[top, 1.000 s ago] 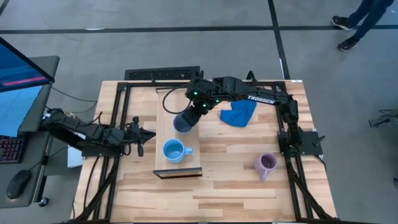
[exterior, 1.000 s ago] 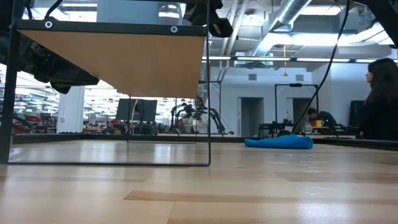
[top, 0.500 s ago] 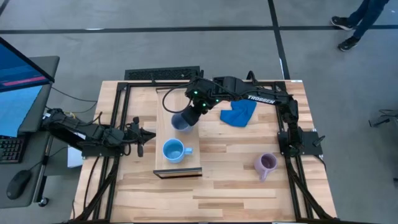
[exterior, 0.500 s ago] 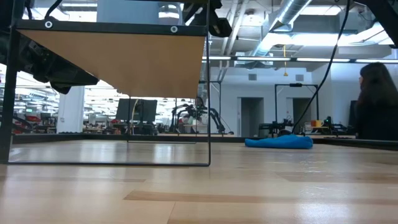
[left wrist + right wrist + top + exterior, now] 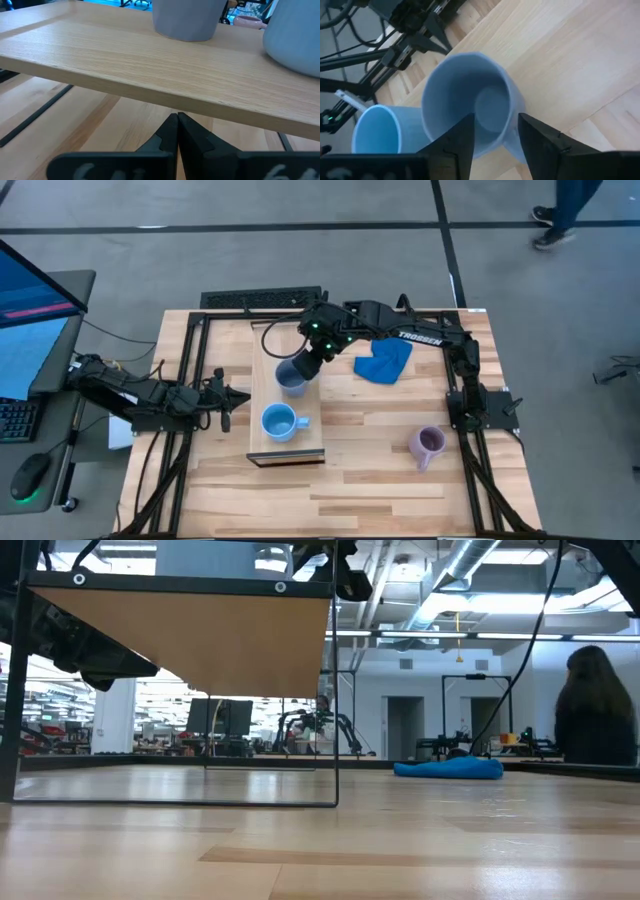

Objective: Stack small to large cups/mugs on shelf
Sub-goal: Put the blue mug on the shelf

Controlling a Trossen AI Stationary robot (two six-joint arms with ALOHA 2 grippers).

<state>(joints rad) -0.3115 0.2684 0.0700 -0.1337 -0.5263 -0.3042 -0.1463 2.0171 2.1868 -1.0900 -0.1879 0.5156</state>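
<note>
The slate blue mug [image 5: 290,378] stands on the light-wood shelf [image 5: 301,444] near its far end, with my right gripper [image 5: 306,367] part open at its rim from above. The light sky blue mug [image 5: 280,422] stands on its base mid-shelf, on the near side of the slate one. The pale lilac mug [image 5: 428,444] sits on the tabletop near the right edge. In the left wrist view both shelf mugs, slate [image 5: 185,19] and sky blue [image 5: 295,40], rest on the board [image 5: 125,55]. My left gripper [image 5: 227,398] waits shut, left of the shelf and below its board. My right gripper [image 5: 495,125] is part open around the slate blue mug's side wall at the rim [image 5: 514,106]. One finger [image 5: 464,136] is inside the hollow and the other [image 5: 536,136] outside. The fingers come from above, slanting from the far right. The mug's base [image 5: 184,35] sits on the shelf.
A bright blue cloth [image 5: 383,361] lies on the table right of the shelf's far end. The shelf stands raised on thin dark legs [image 5: 335,700], with room beneath it. Bare tabletop lies along the near edge. A person [image 5: 595,705] stands beyond the table.
My right gripper has opened partway over the shelf's far end, letting go of the mug. The slate blue mug, tilted a second ago, has turned more upright and now rests on the board. The person in the background has walked across.
</note>
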